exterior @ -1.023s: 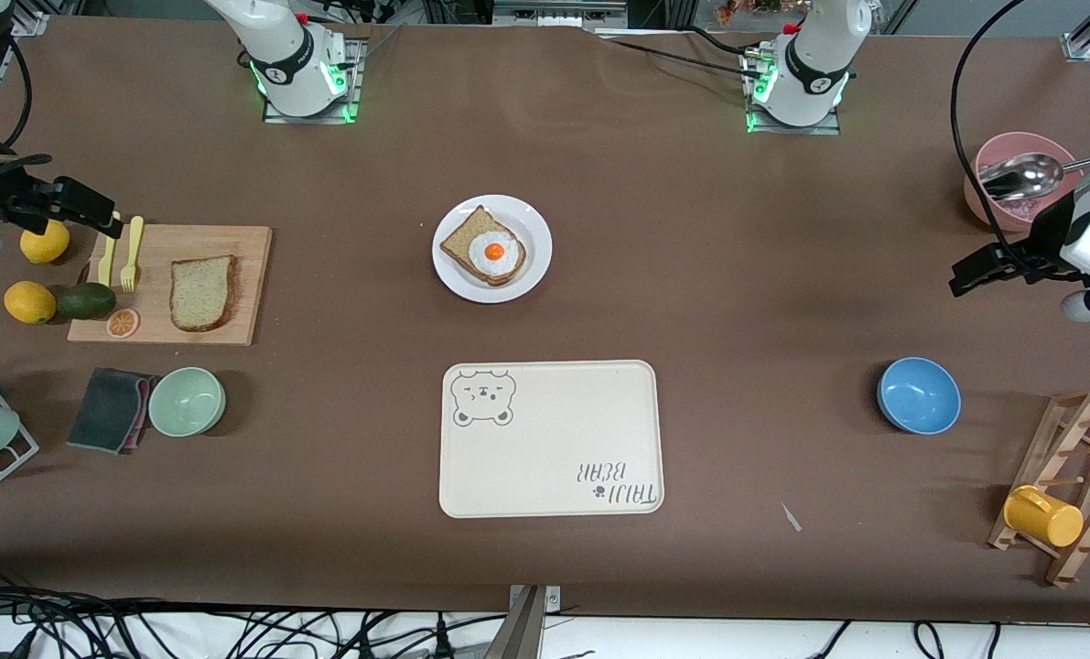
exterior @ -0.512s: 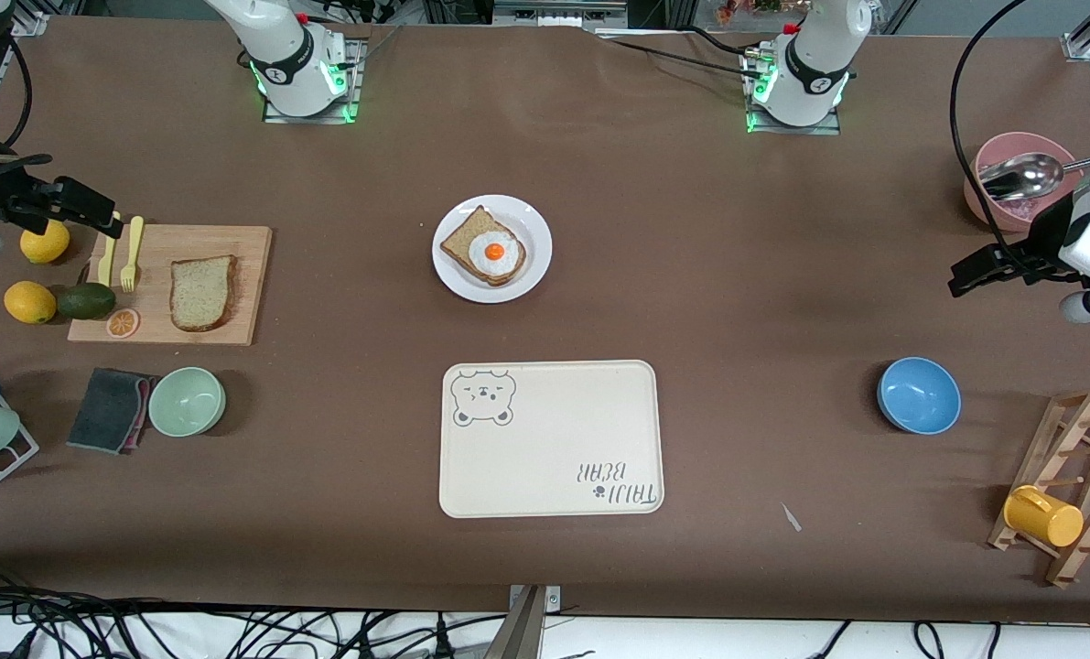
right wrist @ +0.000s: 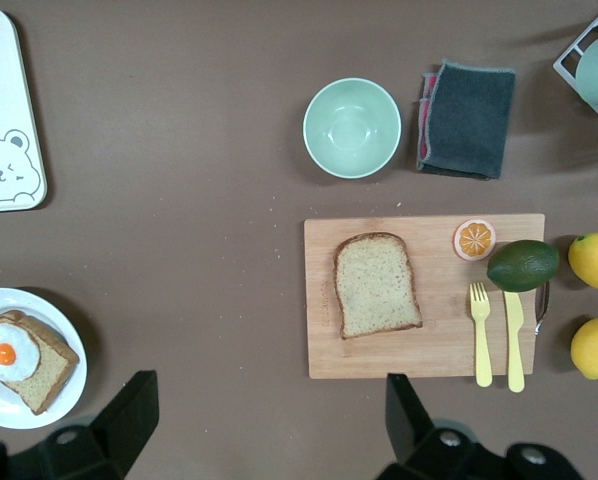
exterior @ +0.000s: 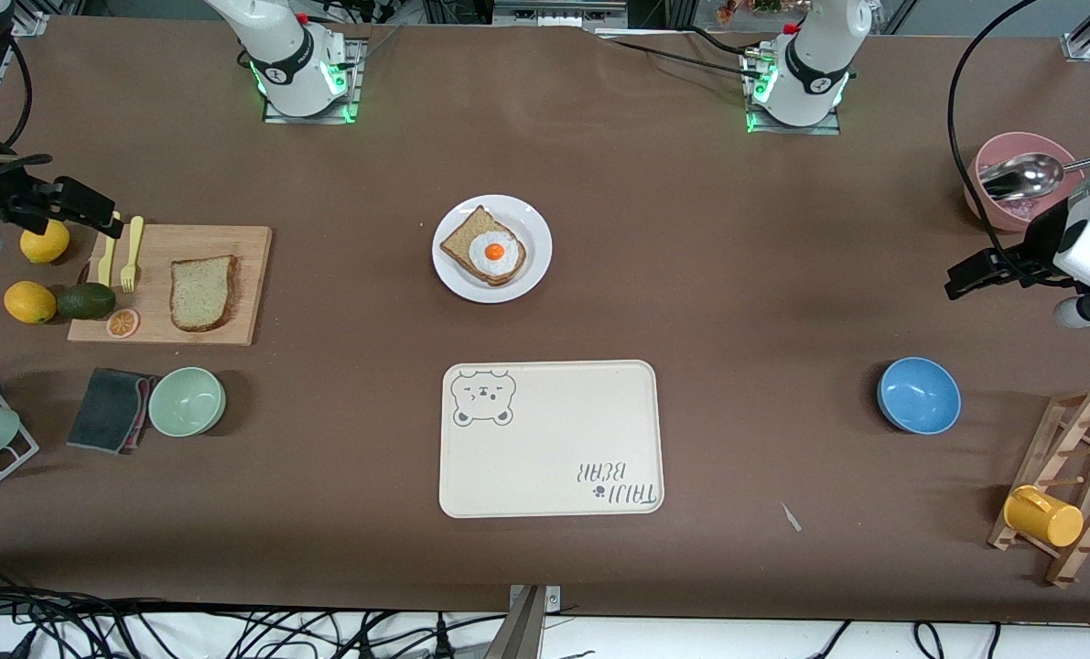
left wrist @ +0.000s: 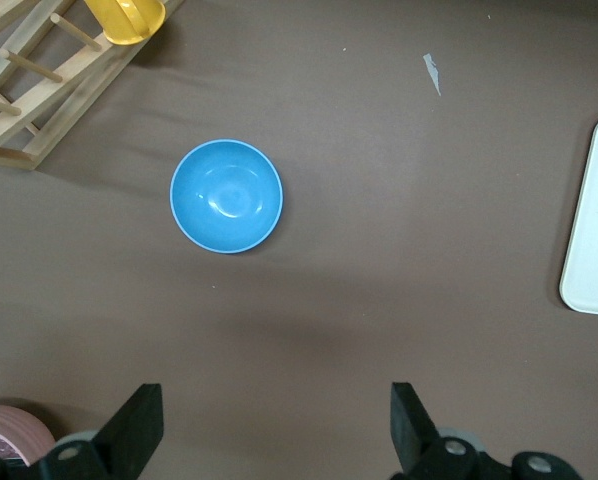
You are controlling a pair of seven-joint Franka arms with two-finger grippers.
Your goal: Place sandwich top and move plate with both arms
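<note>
A: On the cutting board (exterior: 169, 285), toward the right arm's end of the table, lies the sandwich top (exterior: 202, 292); it sits flat, apart from the fork (exterior: 130, 253) and knife (exterior: 108, 249) at the board's edge; nothing touches it.

B: And the fingers?

A: The right gripper (right wrist: 264, 420) hangs over the table just off the board's corner, by the lemons; its fingers (right wrist: 129, 412) are spread wide and hold nothing; the left gripper (left wrist: 271, 425) is over bare table near the blue bowl (exterior: 918, 394), equally spread and empty; I judge that arm to be waiting.

B: Which arm should take the slice?

A: The right, plainly; measured from the board, its gripper is close by, while the left is well apart at its own end; the plate (exterior: 534, 233), with the egg-topped slice (exterior: 484, 245) on it, lies well apart from the board toward the table's middle.

B: How does the bread lie?

A: In the right wrist view its long axis runs across the line joining the two fingers, rounded end pointing away from the gripper; so, in my judgement, the fingers could come over the board and close across the narrow width without much turning; the fork lies near that side, so some care is due.
</note>
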